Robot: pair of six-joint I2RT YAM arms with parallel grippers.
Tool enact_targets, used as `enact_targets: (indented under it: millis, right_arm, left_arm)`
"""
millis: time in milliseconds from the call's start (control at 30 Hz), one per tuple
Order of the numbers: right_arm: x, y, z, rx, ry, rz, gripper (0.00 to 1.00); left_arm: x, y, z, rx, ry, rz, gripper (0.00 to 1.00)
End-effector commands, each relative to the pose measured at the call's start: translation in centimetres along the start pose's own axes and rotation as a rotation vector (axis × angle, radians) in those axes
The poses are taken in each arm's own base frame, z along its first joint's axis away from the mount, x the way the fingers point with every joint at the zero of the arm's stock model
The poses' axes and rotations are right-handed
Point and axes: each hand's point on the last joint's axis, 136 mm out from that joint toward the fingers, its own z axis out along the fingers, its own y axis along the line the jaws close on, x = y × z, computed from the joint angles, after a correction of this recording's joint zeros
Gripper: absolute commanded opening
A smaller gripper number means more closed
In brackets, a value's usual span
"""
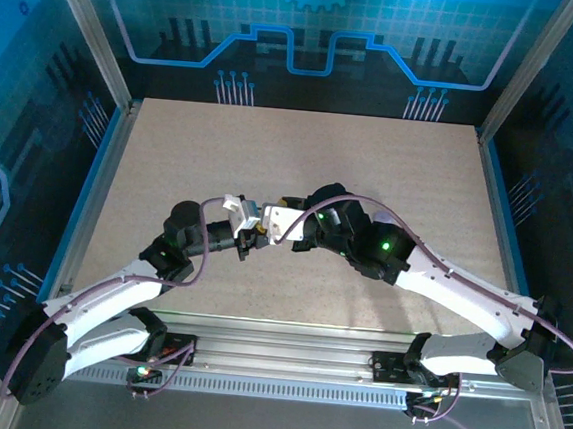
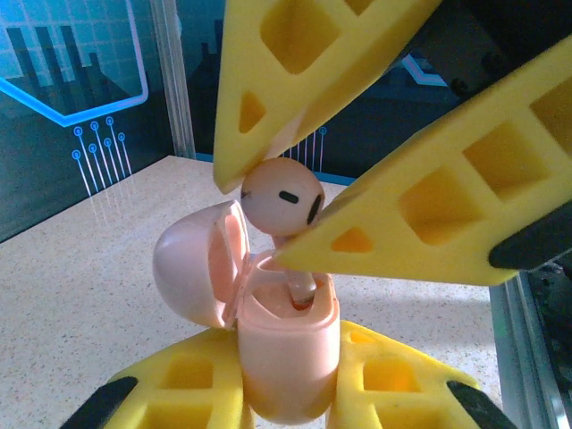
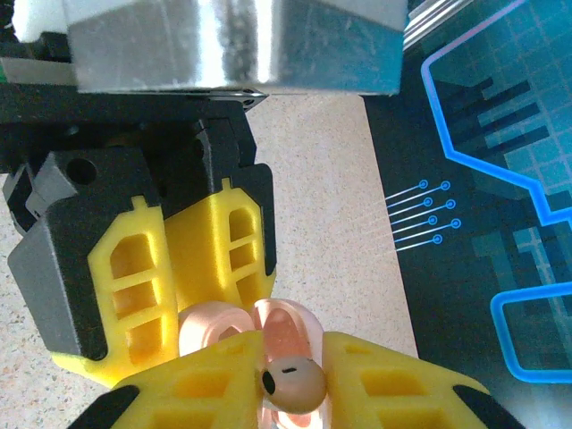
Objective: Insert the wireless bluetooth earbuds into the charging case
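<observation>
Pink plastic was held between the two pincers, which met tip to tip above the speckled bench (image 2: 71, 304). The charging case (image 2: 288, 353) was gripped upright by the left pincer (image 2: 286, 389), closed on its lower body. The case's lid (image 2: 189, 268) was hinged open to one side of that pincer. Directly above the left pincer, one earbud (image 2: 279, 198) was clamped at its rounded head by the right pincer (image 2: 273, 214). The earbud's stem was set down into the open socket of the case.
</observation>
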Motion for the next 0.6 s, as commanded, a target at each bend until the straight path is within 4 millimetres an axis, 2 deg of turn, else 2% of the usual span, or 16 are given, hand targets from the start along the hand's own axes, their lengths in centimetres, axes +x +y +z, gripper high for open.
enact_targets:
  millis: [0,567]
  right_arm:
    - [0.77,2.0,-0.27,-0.065,0.024,-0.032,0.24]
    - [1.12,1.41,0.24,-0.103,0.012,0.027,0.26]
  left_arm:
    - [-3.05,0.06,-0.05,-0.01,-0.089,0.047,0.13]
    - [-2.83,0.22,0.21,-0.01,-0.082,0.051,0.13]
